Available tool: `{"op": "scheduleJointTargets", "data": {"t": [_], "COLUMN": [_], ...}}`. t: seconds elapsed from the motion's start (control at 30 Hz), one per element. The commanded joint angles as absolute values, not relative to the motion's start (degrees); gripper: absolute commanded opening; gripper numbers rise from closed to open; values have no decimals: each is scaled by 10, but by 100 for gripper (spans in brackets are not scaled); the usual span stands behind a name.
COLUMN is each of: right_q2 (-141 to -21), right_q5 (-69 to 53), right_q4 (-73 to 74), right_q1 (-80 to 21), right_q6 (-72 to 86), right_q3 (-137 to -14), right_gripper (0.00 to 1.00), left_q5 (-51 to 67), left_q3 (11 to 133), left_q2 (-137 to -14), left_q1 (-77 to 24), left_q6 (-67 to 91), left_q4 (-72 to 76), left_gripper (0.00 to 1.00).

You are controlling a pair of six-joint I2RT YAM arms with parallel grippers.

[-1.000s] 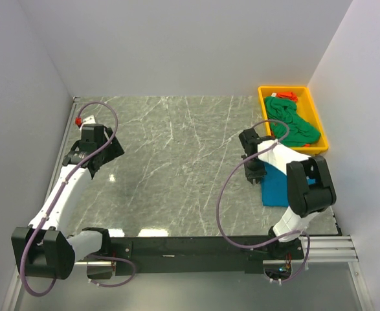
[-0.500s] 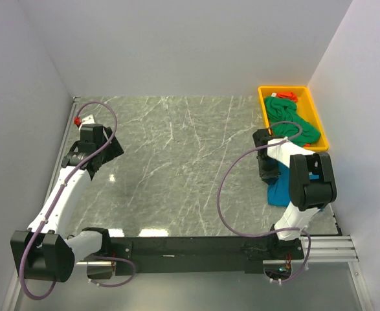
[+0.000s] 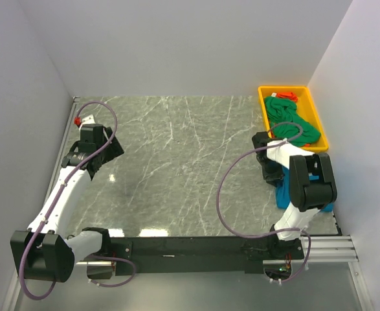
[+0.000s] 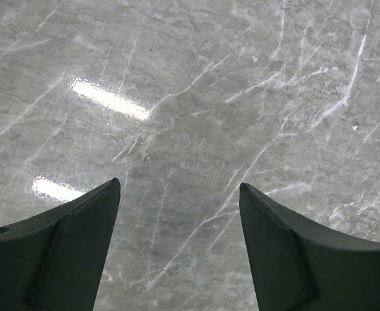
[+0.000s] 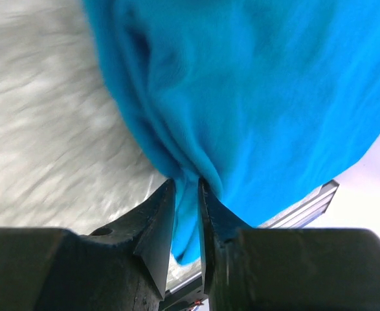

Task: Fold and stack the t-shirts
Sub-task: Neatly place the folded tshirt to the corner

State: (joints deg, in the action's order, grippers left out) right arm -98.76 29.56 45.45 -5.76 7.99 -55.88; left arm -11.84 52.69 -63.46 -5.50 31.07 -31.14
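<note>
Since a second ago the right arm (image 3: 309,184) has shifted a little further toward the right edge. The teal-blue t-shirt (image 3: 284,194), which lay flat and square on the table (image 3: 177,162), is now a little further right, mostly hidden under that arm's black upper joint. From above, the right jaws are buried behind the wrist and a loop of purple cable (image 3: 223,194), so their state cannot be read there. The right wrist camera settles it: the right jaws are nearly closed, pinching a fold of the teal-blue t-shirt (image 5: 254,84). The cloth falls away from them in soft creases over blurred marble, with a strip of metal rail (image 5: 309,201) showing past its lower edge. The left arm (image 3: 67,184) has not shifted from the left side of the table; its wrist view shows the left jaws standing wide apart, with only bare marble and two light reflections between them. In the far right corner the yellow bin (image 3: 263,97) holds the bright green t-shirt (image 3: 294,124), which fills most of it, and the small red-orange piece (image 3: 289,96) lies at its far end. The green cloth lies just beyond the right wrist.
</note>
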Motion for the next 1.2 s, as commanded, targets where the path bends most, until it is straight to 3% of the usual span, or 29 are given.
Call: {"op": "scheduleJointTargets", "data": {"t": [0.0,0.2,0.4,0.5,0.57,0.73,0.87,1.17], "right_q2": [-924,-816,-627,-520,-443,-268,-152,-30], "right_q5": [318,297,264,268,267,250,243,237], "right_q4": [473,526,539,526,514,476,436,377], "right_q1": [-90,-148,-164,-164,-164,-164,-164,-164], "right_q6": [90,129,173,184,185,192,195,154], "right_q3": [-566,-603,-667,-677,-669,-624,-580,-531], "right_gripper": [28,32,38,46,54,63,76,80], "left_q5": [-113,-101,-92,-94,-91,-114,-158,-229], "left_q3": [526,521,512,509,522,577,588,585], "left_q2": [-619,-600,-562,-538,-521,-452,-389,-287], "left_q1": [-57,-57,-59,-62,-61,-61,-61,-61], "left_q6": [307,302,299,302,313,331,326,344], "left_q4": [-301,-287,-268,-263,-286,-365,-406,-457], "left_gripper": [80,82,85,87,88,88,90,100]}}
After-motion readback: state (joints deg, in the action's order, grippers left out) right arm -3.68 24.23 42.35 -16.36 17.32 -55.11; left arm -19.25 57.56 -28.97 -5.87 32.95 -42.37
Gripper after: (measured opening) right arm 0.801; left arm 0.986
